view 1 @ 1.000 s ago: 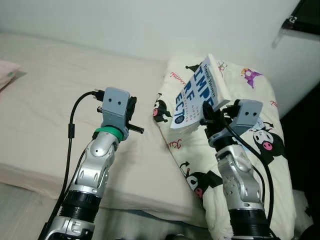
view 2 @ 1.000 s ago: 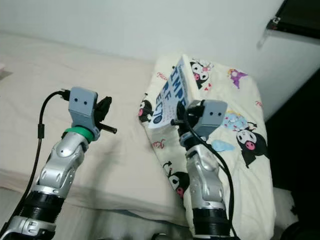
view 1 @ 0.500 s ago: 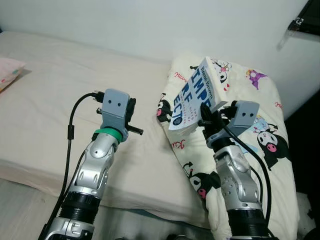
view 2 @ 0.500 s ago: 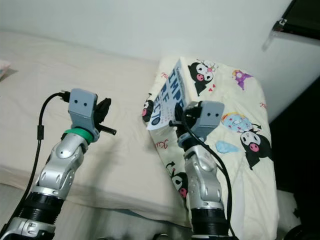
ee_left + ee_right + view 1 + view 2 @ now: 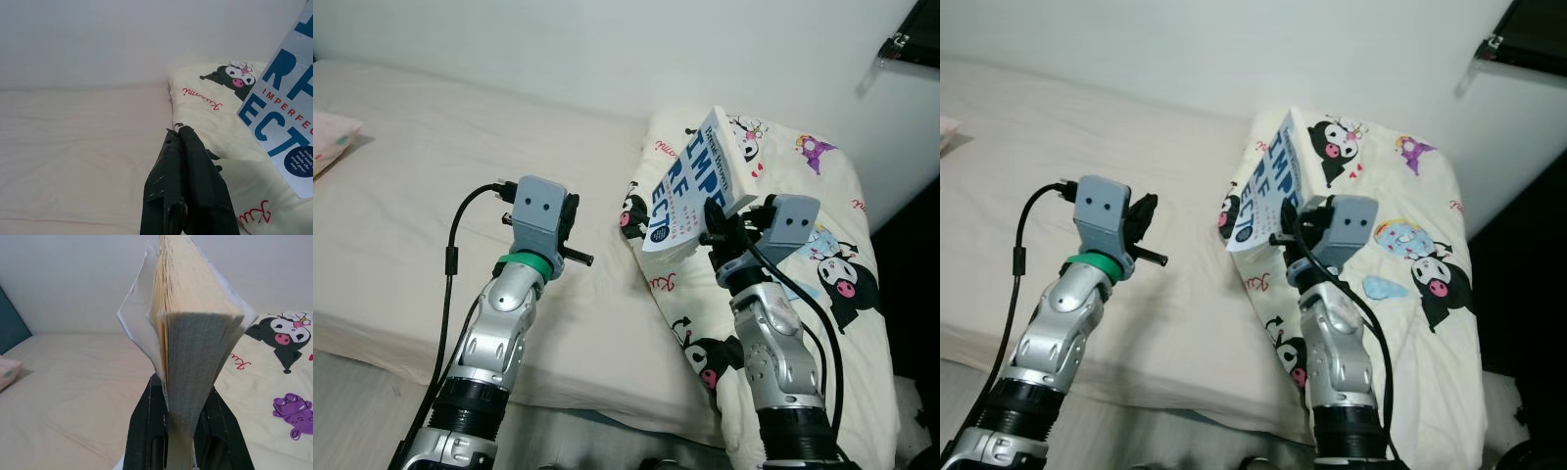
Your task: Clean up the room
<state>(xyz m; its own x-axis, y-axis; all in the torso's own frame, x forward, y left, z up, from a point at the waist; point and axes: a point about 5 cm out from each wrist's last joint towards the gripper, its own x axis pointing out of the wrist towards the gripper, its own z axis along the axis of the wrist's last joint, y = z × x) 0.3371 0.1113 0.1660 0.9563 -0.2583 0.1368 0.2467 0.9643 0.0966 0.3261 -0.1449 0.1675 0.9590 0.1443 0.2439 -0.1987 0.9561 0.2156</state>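
Book (image 5: 693,192) is clamped in my right gripper (image 5: 178,423), held up in the air over the folded cartoon-print comforter (image 5: 822,294) at the right end of the bed (image 5: 411,196). It is tilted, cover facing the robot's left, big blue letters on a pale cover. In the right wrist view I see the book edge-on: the two black fingers (image 5: 144,431) press on either side of its lower edge, the page block fans slightly and the front cover peels away a little. The book touches nothing but the gripper.

Left gripper (image 5: 180,134) is shut with nothing in it, the two fingers pressed together. It hovers above the bare cream sheet near the middle of the bed, just beside the comforter's left edge, pointing toward the wall (image 5: 607,49). From the left wrist view the book's cover shows off to one side, apart from the fingertips.

Comforter is cream with black-and-white cartoon characters and runs to the bed's front edge on the right. A pink pillow corner (image 5: 331,142) sits at the far left edge of the bed. A dark shelf bracket (image 5: 901,44) is on the wall at the upper right.
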